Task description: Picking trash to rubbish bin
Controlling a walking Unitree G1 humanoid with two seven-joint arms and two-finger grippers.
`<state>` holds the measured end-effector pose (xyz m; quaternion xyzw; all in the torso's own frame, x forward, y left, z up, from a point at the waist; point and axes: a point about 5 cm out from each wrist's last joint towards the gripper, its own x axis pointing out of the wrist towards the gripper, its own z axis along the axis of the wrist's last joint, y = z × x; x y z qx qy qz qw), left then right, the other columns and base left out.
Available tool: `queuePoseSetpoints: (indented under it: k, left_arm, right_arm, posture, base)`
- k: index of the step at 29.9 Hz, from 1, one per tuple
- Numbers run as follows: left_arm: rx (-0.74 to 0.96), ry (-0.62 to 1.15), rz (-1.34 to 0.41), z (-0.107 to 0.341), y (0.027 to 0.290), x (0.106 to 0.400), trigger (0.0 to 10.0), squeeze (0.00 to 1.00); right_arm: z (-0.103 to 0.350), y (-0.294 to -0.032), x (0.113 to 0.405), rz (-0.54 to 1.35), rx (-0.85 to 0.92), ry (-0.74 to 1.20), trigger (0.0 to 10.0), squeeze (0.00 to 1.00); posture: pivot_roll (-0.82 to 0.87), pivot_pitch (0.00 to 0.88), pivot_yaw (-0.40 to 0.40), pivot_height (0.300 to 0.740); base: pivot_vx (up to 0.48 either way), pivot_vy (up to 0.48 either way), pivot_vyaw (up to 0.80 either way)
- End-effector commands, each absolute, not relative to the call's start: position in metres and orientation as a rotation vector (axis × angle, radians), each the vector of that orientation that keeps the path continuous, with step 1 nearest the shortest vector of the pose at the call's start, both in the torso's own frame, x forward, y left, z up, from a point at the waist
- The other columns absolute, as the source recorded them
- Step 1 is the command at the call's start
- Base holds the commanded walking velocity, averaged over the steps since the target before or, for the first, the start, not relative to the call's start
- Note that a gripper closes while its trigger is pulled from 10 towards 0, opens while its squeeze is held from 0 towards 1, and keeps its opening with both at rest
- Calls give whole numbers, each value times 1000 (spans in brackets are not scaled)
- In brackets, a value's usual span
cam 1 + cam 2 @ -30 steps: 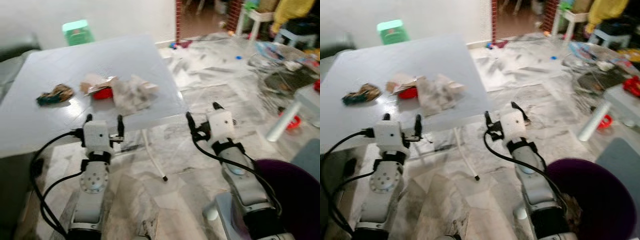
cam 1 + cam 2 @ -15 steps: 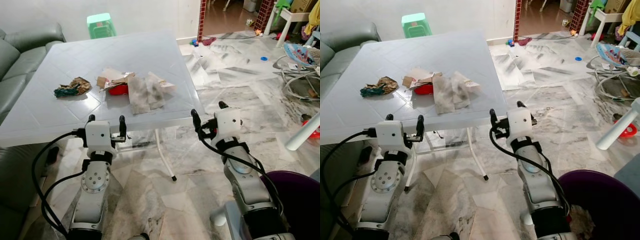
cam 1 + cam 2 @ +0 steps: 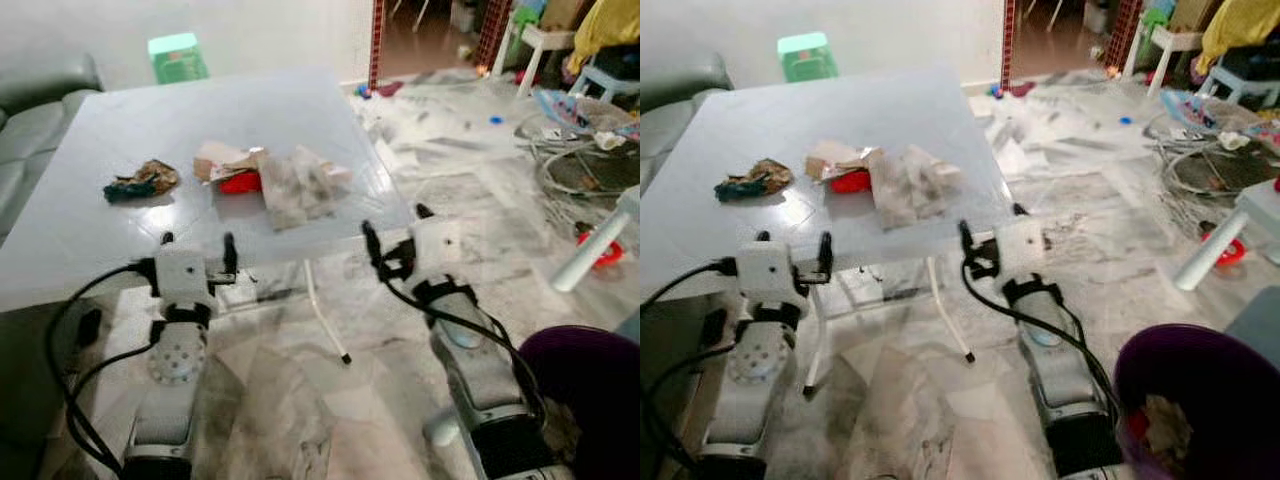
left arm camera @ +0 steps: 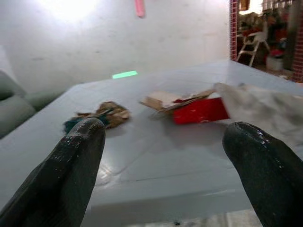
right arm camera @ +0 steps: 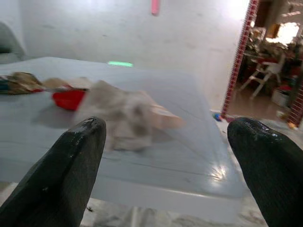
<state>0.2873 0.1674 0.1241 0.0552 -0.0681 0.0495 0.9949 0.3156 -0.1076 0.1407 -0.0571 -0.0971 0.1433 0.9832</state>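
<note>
Where the trash lay, it sat in a loose cluster on the pale grey square tabletop [image 3: 120,215]: a crumpled greyish-white paper sheet [image 3: 300,186] toward the table's right side, a small red wrapper [image 3: 240,183] touching its left edge, and torn brown cardboard scraps [image 3: 222,158] resting just behind and partly over the red piece. Well apart to the left was a crumpled brown-and-teal wrapper [image 3: 140,181]. In the left wrist view the same pieces appeared beyond the fingers [image 4: 78,177]: the brown-and-teal wrapper [image 4: 97,116], the red wrapper [image 4: 201,109] under cardboard scraps [image 4: 165,100], and the pale paper sheet [image 4: 265,104].

At the robot's lower right stood the purple round rubbish bin [image 3: 1200,400], on the floor well away from the tabletop, with some pale crumpled paper already inside.

Both arms were raised in front of the table's near edge. The left gripper [image 3: 196,246] hovered just before that edge with its two black fingers spread apart and nothing between them. The right gripper [image 3: 396,226] hung near the table's front right corner, its fingers likewise spread wide and empty.

A grey sofa [image 3: 35,100] ran along the table's left side, a green plastic stool [image 3: 177,56] stood behind the table by the white wall, and the marble floor [image 3: 300,400] stretched right toward scattered toys and white furniture.
</note>
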Motion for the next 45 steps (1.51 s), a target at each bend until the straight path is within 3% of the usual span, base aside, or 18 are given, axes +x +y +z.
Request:
queuePoseSetpoints:
  k: [1, 26, 45]
  left_arm:
    - [104, -136, 83, 125, 163, 287, 10000, 0]
    - [102, -166, 91, 133, 161, 290, 10000, 0]
    - [81, -287, 53, 164, 157, 295, 10000, 0]
  right_arm:
    - [141, -114, 315, 272, -119, -195, 10000, 0]
    - [148, -113, 316, 282, -131, -227, 10000, 0]
    - [157, -109, 317, 281, -181, -278, 10000, 0]
  posture:
    - [-10, 50, 28, 740]
    - [-10, 44, 27, 740]
    - [-9, 44, 25, 740]
  base:
    - [0, 480, 0]
    - [0, 480, 0]
    - [0, 0, 0]
